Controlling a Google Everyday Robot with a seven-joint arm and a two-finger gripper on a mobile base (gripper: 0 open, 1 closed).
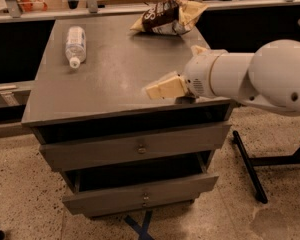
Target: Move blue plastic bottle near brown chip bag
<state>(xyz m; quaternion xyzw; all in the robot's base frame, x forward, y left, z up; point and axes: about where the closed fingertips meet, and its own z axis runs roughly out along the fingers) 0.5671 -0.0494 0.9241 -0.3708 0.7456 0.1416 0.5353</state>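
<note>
The blue plastic bottle (pixel 75 45) lies on its side at the far left of the grey cabinet top (pixel 115 69), white cap towards the front. The brown chip bag (pixel 167 16) lies at the back right of the top. My gripper (pixel 161 87) hangs low over the front right part of the top, on the end of the big white arm (pixel 255 74) reaching in from the right. It is well apart from both the bottle and the bag, and nothing shows in its grasp.
The cabinet has two drawers; the lower one (pixel 140 194) stands partly pulled out. A black stand's legs (pixel 247 166) are on the floor at the right. A rail with shelving (pixel 140 6) runs behind the cabinet.
</note>
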